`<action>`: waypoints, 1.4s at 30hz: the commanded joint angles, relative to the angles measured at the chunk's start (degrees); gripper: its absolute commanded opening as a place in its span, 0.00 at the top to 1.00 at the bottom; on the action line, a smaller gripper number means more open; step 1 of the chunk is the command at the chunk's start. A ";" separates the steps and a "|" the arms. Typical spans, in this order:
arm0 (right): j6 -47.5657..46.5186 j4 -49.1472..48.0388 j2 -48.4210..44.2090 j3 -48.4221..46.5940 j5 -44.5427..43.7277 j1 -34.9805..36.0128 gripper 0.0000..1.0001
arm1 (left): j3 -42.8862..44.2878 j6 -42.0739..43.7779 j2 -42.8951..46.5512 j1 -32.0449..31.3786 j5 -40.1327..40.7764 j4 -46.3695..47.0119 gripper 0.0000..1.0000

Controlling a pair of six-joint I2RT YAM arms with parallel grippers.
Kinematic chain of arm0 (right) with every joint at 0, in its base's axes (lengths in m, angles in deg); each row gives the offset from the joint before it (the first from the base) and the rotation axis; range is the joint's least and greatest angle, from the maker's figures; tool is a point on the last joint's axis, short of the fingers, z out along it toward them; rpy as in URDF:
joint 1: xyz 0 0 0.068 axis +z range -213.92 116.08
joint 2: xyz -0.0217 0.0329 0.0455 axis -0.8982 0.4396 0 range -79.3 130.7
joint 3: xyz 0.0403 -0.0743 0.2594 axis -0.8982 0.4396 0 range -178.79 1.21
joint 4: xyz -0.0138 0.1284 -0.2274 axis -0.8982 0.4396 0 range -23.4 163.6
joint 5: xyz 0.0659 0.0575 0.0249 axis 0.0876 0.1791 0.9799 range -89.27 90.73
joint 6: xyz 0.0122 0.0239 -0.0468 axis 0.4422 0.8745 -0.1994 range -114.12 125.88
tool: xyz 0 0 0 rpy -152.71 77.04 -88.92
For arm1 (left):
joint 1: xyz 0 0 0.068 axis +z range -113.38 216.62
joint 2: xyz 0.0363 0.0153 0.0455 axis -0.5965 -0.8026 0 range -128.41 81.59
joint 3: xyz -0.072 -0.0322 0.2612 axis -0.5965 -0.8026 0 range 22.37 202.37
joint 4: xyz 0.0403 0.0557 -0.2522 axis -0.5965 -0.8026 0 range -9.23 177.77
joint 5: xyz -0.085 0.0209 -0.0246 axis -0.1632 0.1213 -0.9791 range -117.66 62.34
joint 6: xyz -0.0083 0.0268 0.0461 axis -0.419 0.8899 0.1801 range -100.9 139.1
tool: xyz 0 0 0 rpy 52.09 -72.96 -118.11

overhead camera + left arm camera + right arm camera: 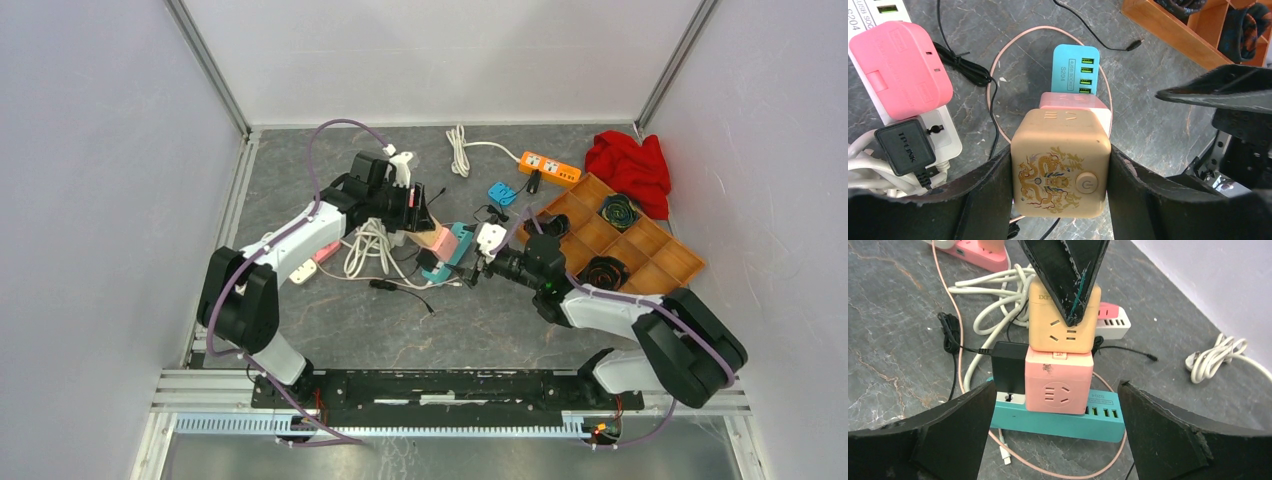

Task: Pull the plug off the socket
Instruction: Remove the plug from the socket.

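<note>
1. The left gripper, low in the left wrist view, is clamped on the tan cube adapter, with a black finger pressed against each side of it.
2. The tan cube adapter tops a stack. Under it sits a pink cube adapter, which is plugged into a teal power strip held tilted above the grey table. In the right wrist view no gap shows between the two cubes.
3. The right gripper faces the stack from the centre of its own view, jaws spread wide and holding nothing. Its fingers stand either side of the pink cube adapter, apart from it.
4. By these pictures the grasp is made but the pull is not, and the plug sits fully in its socket. What is left is to draw the tan cube adapter straight off. The right gripper will probably have to close on the lower stack to hold it still.
5. At the left of the left wrist view, a white power strip carries a pink adapter and a black charger. A wooden tray fills the upper right.
</note>
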 commanded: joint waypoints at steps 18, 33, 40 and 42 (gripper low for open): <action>0.87 -7.23 10.22 -4.13 -9.33 3.16 0.02 | -0.58 -6.25 1.93 -2.88 -5.13 0.94 0.98; 1.71 -5.78 15.31 -8.79 -10.31 3.41 0.14 | -0.58 -6.51 1.32 -2.95 -6.35 0.93 0.98; 0.40 -5.67 15.60 -8.18 -9.14 3.37 0.38 | -0.58 -6.43 1.40 -2.95 -6.41 0.84 0.98; 0.17 -5.66 15.50 -7.94 -8.98 3.39 0.47 | -0.41 -6.17 1.39 -2.95 -6.19 0.52 0.98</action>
